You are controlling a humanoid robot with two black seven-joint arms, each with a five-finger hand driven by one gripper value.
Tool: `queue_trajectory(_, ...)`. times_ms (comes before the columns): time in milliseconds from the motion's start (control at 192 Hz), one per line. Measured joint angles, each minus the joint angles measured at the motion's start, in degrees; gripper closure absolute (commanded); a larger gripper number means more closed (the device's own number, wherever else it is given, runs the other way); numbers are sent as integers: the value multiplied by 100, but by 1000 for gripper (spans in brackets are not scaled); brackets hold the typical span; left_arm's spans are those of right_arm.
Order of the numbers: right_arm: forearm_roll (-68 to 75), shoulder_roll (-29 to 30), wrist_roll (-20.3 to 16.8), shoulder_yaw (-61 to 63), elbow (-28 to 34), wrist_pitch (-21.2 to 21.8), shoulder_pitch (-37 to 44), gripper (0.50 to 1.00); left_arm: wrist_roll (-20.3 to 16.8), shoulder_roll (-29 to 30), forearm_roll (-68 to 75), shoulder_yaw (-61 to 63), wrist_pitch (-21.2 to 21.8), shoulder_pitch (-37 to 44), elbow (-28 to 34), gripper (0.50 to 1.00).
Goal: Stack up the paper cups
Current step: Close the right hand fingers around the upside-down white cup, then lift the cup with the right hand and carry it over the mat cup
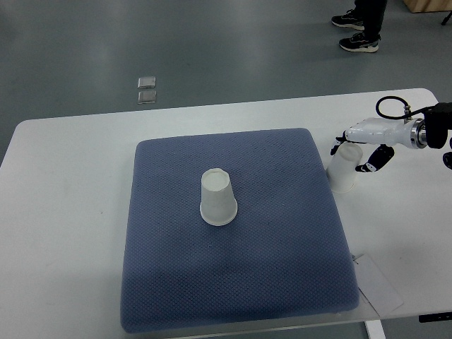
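Note:
An upside-down white paper cup point(217, 197) stands near the middle of the blue mat point(233, 282). A second white paper cup point(342, 171) stands on the white table just off the mat's right edge. My right hand point(353, 152) reaches in from the right and its fingers point(371, 161) curl around the upper part of this cup. The cup's top is partly hidden by the hand. No left arm shows.
The white table point(63, 212) carries the mat. A sheet of paper point(378, 286) lies at the mat's near right corner. A person's shoes point(359, 32) stand on the floor behind the table. Two small clear squares point(147, 90) lie on the floor.

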Motion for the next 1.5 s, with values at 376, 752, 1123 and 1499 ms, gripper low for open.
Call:
queue_trajectory(376,-7,-125,-10,11,-20,13,203,1000,0,0,0,0,0,0,0,500)
queue_trajectory(752,88,-409,51,107,847,595,2067,1000,0,0,0,0,0,0,0,500)
queue_trajectory(1123,151,205,-48,399,2609,1201,3124,1000,0,0,0,0,0,0,0,500)
queue_trajectory(1499,166,1129,-100,784,2772,1819,3132,1000,0,0,0,0,0,0,0,500)
